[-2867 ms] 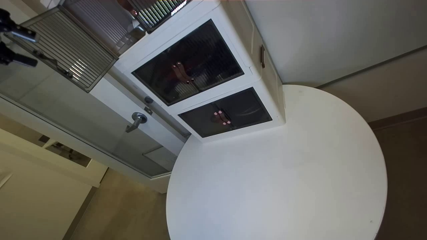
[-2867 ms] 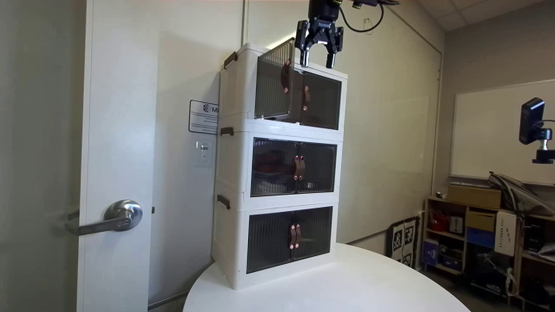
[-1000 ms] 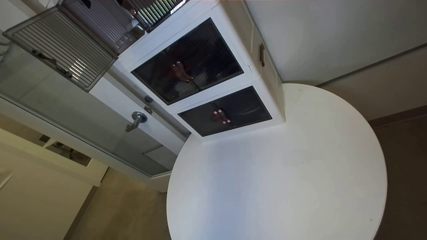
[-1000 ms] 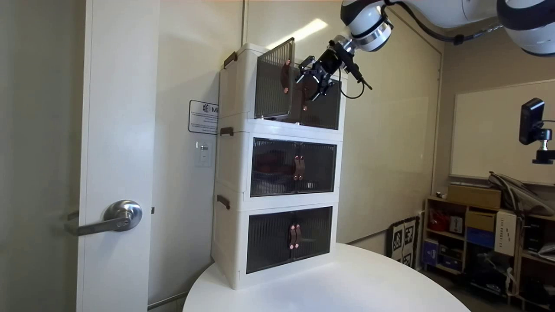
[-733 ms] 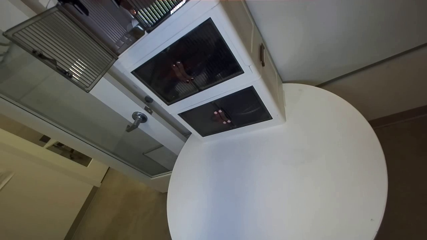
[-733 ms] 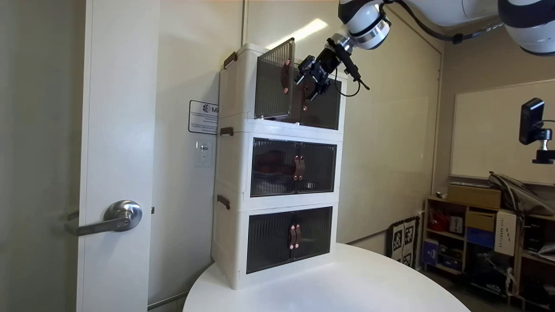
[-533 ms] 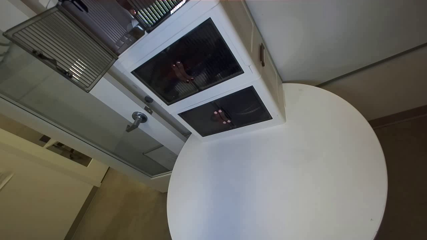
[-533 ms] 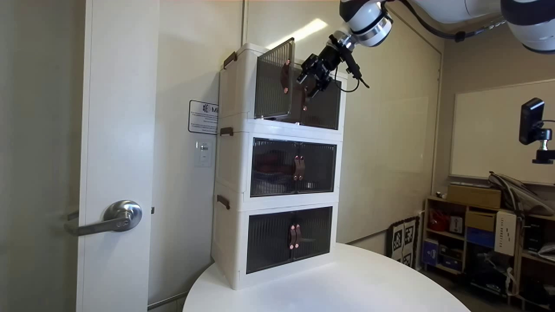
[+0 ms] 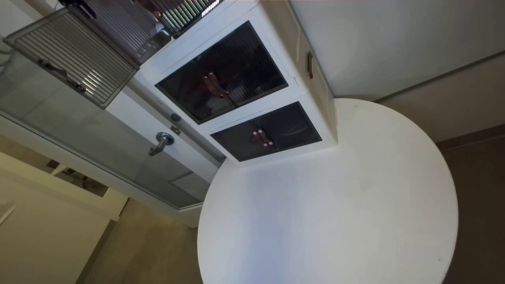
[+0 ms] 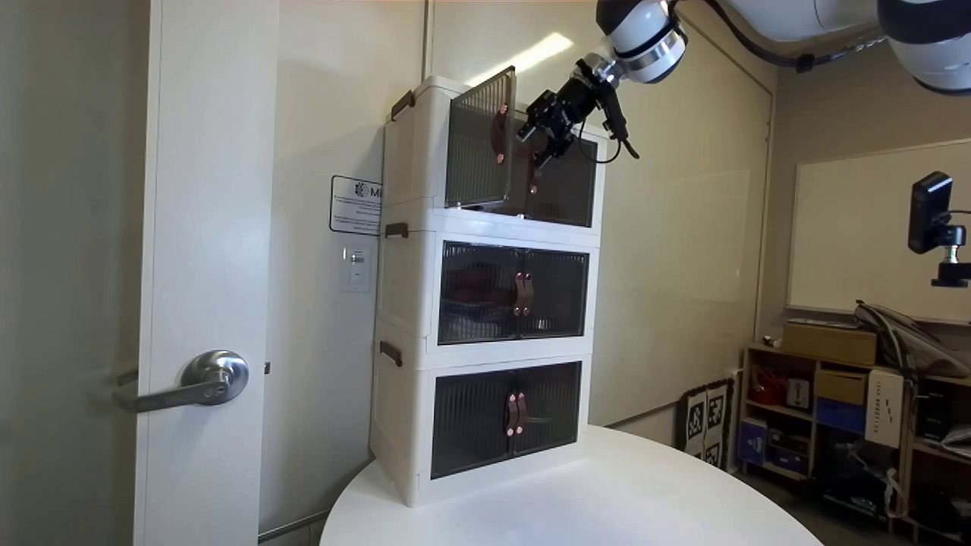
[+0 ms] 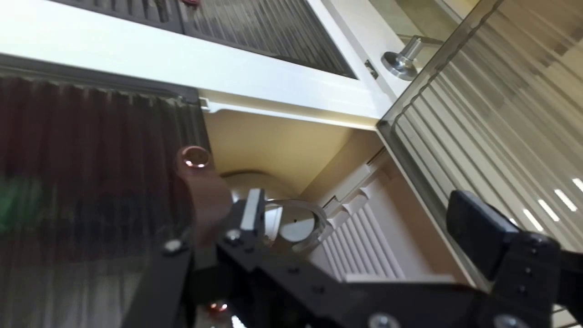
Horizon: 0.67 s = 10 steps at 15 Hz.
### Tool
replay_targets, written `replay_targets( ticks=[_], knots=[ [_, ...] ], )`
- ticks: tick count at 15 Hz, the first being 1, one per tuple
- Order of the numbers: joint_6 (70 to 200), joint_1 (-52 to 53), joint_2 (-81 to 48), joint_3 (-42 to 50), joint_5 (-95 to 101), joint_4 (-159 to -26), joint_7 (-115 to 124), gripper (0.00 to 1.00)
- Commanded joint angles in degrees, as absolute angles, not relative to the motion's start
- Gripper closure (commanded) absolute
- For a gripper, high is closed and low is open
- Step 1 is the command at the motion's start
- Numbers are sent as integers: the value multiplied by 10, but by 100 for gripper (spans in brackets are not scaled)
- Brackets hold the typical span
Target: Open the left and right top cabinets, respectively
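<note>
The left top cabinet's grey slatted door (image 10: 479, 140) stands swung open; it also shows in an exterior view (image 9: 75, 59) and at the right of the wrist view (image 11: 496, 118). The right top cabinet's door (image 10: 569, 186) is closed, at the left of the wrist view (image 11: 91, 182), with a brown strap handle (image 11: 202, 191) at its inner edge. My gripper (image 10: 532, 149) is open, tilted down, in front of the top compartment. In the wrist view its jaws (image 11: 362, 216) straddle the open half, one finger overlapping the strap handle; contact cannot be told. The strap is not between the jaws.
A round shiny-rimmed thing (image 11: 296, 223) sits inside the open half. Below are the closed middle doors (image 10: 482, 292) and bottom doors (image 10: 470, 425). The unit stands on a round white table (image 9: 335, 221), near a room door with a lever handle (image 10: 216, 379) and a wall.
From pointing straight down above the unit, my gripper has moved level and tilted toward the top compartment. In the last second it has shifted slightly. The cabinet doors have not visibly moved.
</note>
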<state>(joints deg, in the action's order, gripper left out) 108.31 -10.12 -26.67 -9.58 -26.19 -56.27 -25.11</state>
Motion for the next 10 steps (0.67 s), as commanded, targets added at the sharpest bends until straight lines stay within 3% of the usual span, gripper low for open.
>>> replay_targets(
  ticks=[1, 5, 10],
  knots=[
    [1033, -128, -286, -131, -324, -538, -338, 0],
    [961, -141, -296, -144, -330, -524, -418, 0],
    [985, -141, -278, -143, -319, -538, -549, 0]
  ],
)
